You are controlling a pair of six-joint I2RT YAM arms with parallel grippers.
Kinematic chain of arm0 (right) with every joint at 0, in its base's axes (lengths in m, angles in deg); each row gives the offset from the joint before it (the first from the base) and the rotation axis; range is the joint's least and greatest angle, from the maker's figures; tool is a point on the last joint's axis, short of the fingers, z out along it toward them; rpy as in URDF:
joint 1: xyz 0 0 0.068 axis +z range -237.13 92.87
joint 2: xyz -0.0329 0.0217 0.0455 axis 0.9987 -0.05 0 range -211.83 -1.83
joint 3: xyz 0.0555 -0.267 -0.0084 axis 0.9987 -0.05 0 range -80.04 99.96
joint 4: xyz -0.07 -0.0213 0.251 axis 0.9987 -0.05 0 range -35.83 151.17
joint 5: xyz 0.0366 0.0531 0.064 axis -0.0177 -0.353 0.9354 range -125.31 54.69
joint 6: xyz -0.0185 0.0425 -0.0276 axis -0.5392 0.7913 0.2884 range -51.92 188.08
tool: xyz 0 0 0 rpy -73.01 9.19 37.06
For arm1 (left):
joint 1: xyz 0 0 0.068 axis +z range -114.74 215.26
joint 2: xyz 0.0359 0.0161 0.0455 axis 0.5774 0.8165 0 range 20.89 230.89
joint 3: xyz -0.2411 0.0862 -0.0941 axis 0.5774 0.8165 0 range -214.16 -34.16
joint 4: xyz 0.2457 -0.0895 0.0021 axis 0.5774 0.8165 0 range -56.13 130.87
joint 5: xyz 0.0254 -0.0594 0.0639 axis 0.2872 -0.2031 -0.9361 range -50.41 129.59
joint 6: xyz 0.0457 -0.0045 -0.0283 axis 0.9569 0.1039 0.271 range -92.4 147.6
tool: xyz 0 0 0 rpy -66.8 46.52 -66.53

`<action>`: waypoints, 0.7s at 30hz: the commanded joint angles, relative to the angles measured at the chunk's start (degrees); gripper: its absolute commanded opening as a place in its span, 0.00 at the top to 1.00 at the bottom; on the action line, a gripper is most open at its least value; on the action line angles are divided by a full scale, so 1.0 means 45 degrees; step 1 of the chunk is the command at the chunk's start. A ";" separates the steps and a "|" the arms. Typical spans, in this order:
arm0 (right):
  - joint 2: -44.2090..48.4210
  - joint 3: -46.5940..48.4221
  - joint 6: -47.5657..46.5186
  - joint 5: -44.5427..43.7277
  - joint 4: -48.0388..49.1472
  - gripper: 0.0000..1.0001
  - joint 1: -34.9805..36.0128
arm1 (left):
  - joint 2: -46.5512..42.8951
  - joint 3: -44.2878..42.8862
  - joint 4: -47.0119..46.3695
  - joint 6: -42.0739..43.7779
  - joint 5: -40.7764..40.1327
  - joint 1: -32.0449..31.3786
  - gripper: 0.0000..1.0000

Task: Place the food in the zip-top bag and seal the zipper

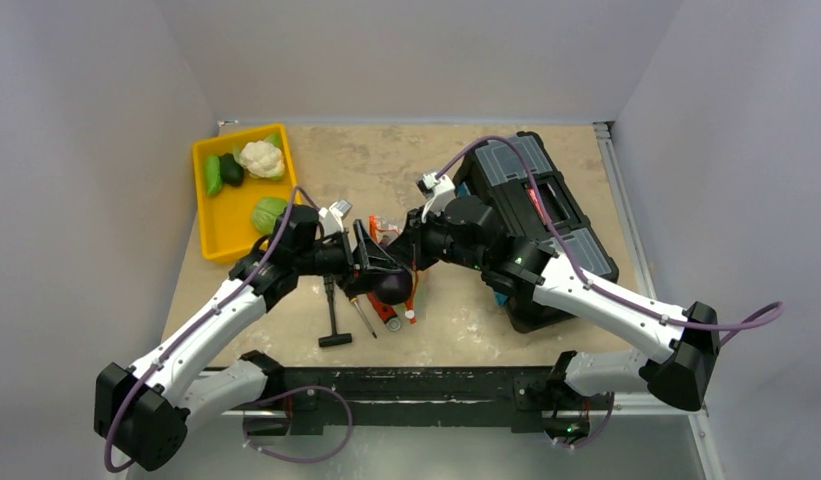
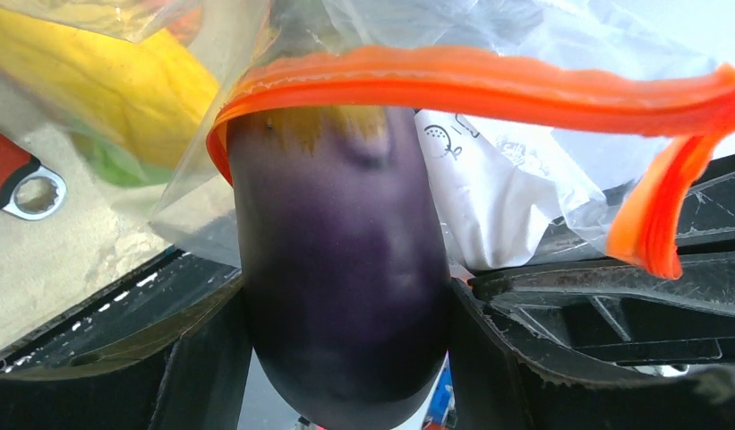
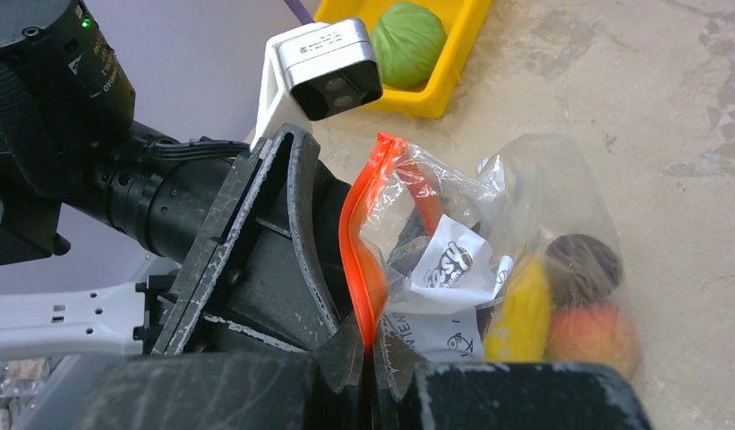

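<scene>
My left gripper (image 2: 346, 296) is shut on the dark purple eggplant (image 2: 337, 251), one black finger on each side. The eggplant's top end sits in the mouth of the zip-top bag (image 3: 525, 206), under the looping red-orange zipper (image 2: 489, 85). My right gripper (image 3: 371, 351) is shut on the zipper (image 3: 354, 233) and holds the bag's edge up. Inside the clear bag lie a yellow piece (image 3: 520, 309), an orange ball (image 3: 592, 331) and a white label (image 3: 453, 264). From above, both grippers meet mid-table around the eggplant (image 1: 392, 288).
A yellow bin (image 1: 218, 222) at the back left holds a cauliflower (image 1: 261, 158), green pieces (image 1: 214, 175) and a cabbage (image 1: 269, 213). A black toolbox (image 1: 546, 200) stands on the right. A black T-handle tool (image 1: 333, 318), a screwdriver (image 1: 364, 318) and a red-handled wrench (image 2: 19, 179) lie nearby.
</scene>
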 commanded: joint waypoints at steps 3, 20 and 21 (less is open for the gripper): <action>0.0416 0.0116 -0.0595 0.0111 0.0595 1.00 0.0170 | -0.0429 -0.0950 -0.0659 -0.1873 -0.0352 -0.0745 0.69; 0.0844 0.0373 -0.0048 0.0315 0.1184 1.00 0.0170 | -0.0624 -0.0885 0.1277 -0.4699 -0.5059 -0.1889 0.69; 0.0853 0.0371 -0.0021 0.0323 0.1177 1.00 0.0173 | -0.0767 -0.0800 0.1308 -0.5071 -0.5410 -0.1906 0.69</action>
